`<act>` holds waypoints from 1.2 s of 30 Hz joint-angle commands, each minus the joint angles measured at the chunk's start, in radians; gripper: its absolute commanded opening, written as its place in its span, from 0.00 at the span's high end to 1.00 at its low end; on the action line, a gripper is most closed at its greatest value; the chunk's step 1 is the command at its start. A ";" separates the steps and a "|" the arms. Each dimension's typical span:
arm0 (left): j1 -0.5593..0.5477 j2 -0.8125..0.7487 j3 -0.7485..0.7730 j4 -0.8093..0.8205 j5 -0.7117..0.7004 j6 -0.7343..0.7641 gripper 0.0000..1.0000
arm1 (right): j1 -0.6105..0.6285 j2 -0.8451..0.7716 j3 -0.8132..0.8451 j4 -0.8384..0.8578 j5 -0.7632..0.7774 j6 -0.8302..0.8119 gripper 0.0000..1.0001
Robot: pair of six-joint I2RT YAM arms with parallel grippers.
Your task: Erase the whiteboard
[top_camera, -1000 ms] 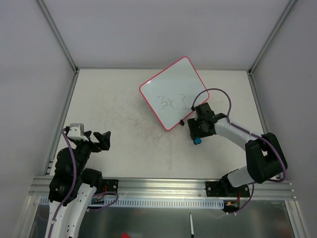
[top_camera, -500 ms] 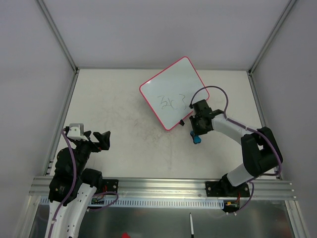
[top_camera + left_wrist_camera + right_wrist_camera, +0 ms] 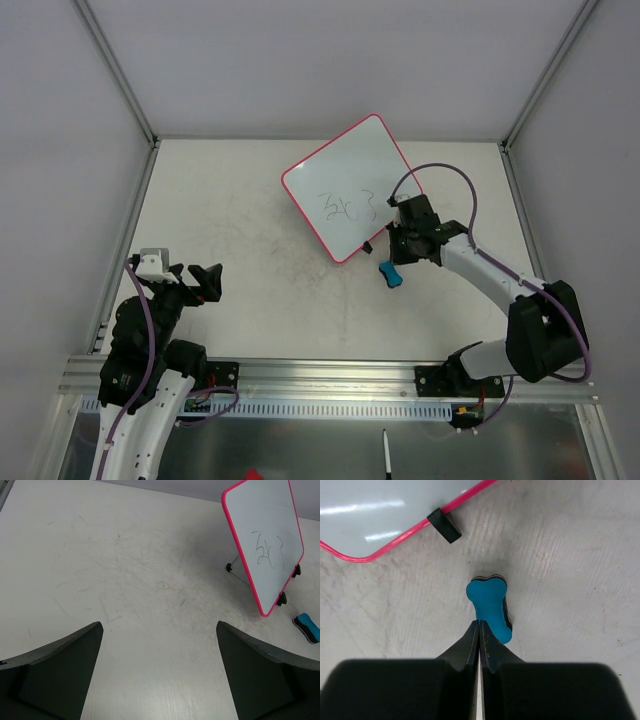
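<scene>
The whiteboard [image 3: 350,180] stands tilted at the back centre, white with a pink-red rim and black scribbles [image 3: 345,207]; it also shows in the left wrist view [image 3: 265,525] and the right wrist view [image 3: 375,510]. Black clips prop its edge. A blue bone-shaped eraser [image 3: 389,273] [image 3: 489,605] [image 3: 306,627] lies flat on the table just off the board's near corner. My right gripper [image 3: 400,260] [image 3: 480,622] is shut, fingertips pressed together at the eraser's near end, nothing between them. My left gripper [image 3: 192,276] [image 3: 159,626] hangs wide open over bare table at the near left.
White enclosure walls and aluminium posts [image 3: 120,70] border the table. A metal rail [image 3: 330,378] runs along the near edge, with a pen [image 3: 386,452] lying below it. The right arm's purple cable [image 3: 440,175] loops beside the board's right edge.
The right gripper's jaws have closed fully without the eraser between them, and it has pulled back toward the board. The eraser now lies uncovered, shifted slightly left. The left arm is still.
</scene>
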 commanded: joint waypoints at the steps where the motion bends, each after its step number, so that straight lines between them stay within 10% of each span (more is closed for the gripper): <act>1: -0.004 -0.006 -0.001 0.017 -0.016 0.011 0.01 | 0.004 -0.080 0.030 -0.009 -0.009 0.031 1.00; 13: -0.004 -0.005 0.001 0.017 -0.011 0.011 0.01 | 0.002 -0.117 0.056 -0.045 0.011 0.022 1.00; 16: -0.006 -0.005 -0.001 0.016 -0.011 0.013 0.01 | 0.004 -0.068 0.081 -0.071 0.010 0.023 0.52; 20: -0.004 -0.010 -0.001 0.017 -0.011 0.013 0.01 | 0.004 0.007 0.074 -0.071 0.010 0.016 0.39; 36: -0.006 -0.013 -0.001 0.017 -0.010 0.013 0.01 | 0.011 0.151 0.024 0.000 0.054 0.019 0.40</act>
